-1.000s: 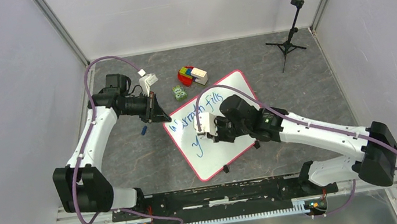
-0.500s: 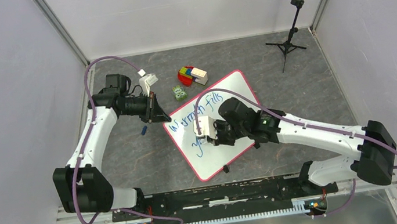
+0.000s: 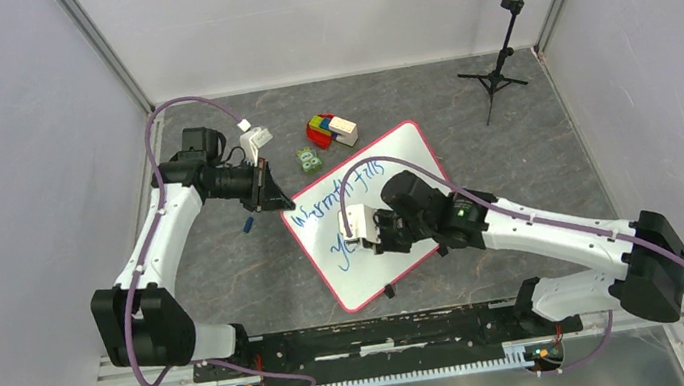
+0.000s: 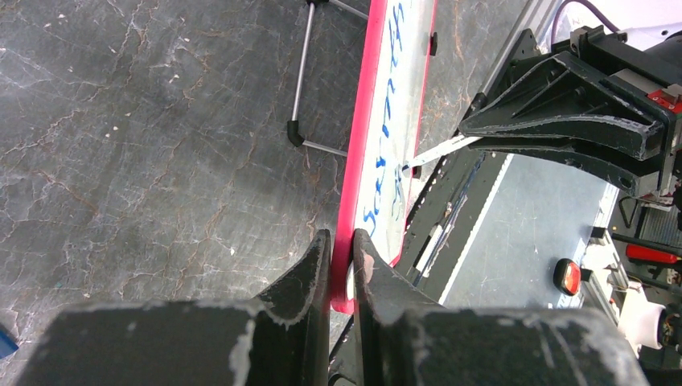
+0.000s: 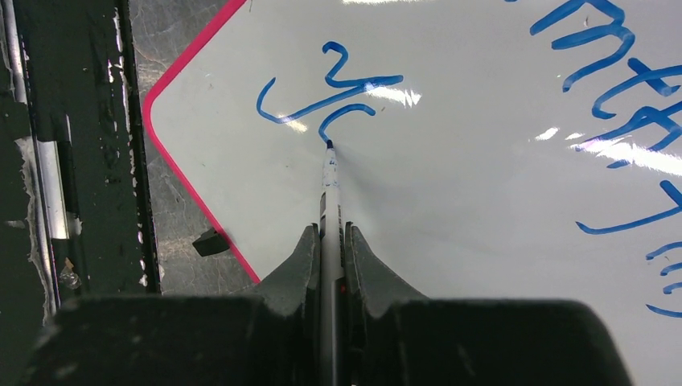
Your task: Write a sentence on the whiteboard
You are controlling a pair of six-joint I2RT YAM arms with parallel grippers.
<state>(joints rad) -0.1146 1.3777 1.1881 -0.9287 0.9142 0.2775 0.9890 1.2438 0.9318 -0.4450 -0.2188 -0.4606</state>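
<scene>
1. The right gripper [image 5: 330, 232] pinches a marker [image 5: 329, 181], its tip touching the board [image 5: 450, 233] at the sentence [image 5: 362, 81].
2. The left gripper [image 4: 342, 241] clamps the board's rim [image 4: 359, 161] at a corner.
3. The board, flat on the table [image 3: 514, 149], seems light, stiff and slick; hold it by the rim.

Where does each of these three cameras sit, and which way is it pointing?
Top external: fixed above and behind the robot, looking down at the table; shows the left arm, the right arm and the whiteboard.
Left wrist: on the left wrist, looking along the left gripper, shut on the board's pink rim.
Right wrist: on the right wrist, looking down the right gripper at the marker it holds, tip on the sentence.
Shared: both wrist views show the marker on the blue writing.
</scene>
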